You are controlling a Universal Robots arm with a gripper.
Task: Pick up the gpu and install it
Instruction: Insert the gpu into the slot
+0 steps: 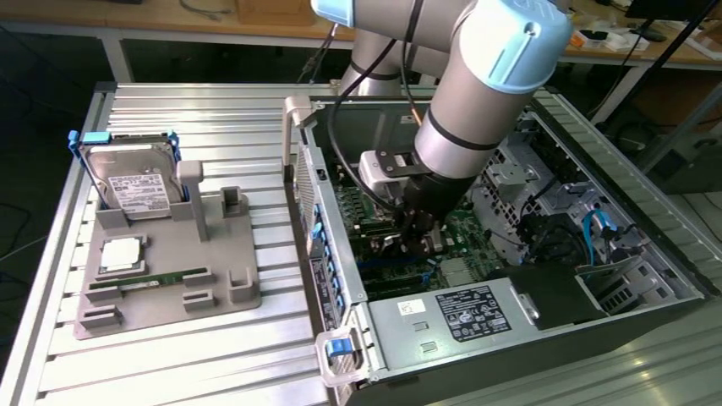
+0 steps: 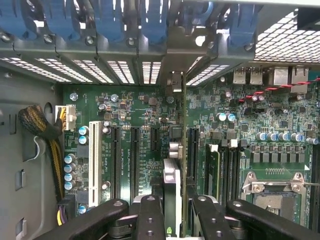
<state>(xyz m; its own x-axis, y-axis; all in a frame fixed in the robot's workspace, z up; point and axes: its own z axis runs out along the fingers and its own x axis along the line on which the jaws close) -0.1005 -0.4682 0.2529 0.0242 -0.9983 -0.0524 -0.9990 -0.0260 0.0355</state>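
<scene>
Your pincer [image 2: 175, 202] is closed to a narrow gap on the gpu [image 2: 172, 182], gripping it edge-on inside the case [image 1: 303, 161] on the table [image 1: 203, 106]. The card stands over the motherboard [image 2: 280, 120], close beside the long black slot [image 2: 192, 155], with its metal end toward the rear vents [image 2: 150, 70]. You cannot tell whether it touches the slot. This looks like the seating step: hold the card upright, line its edge with the slot, and press straight and evenly. Any tilt risks jamming.
</scene>
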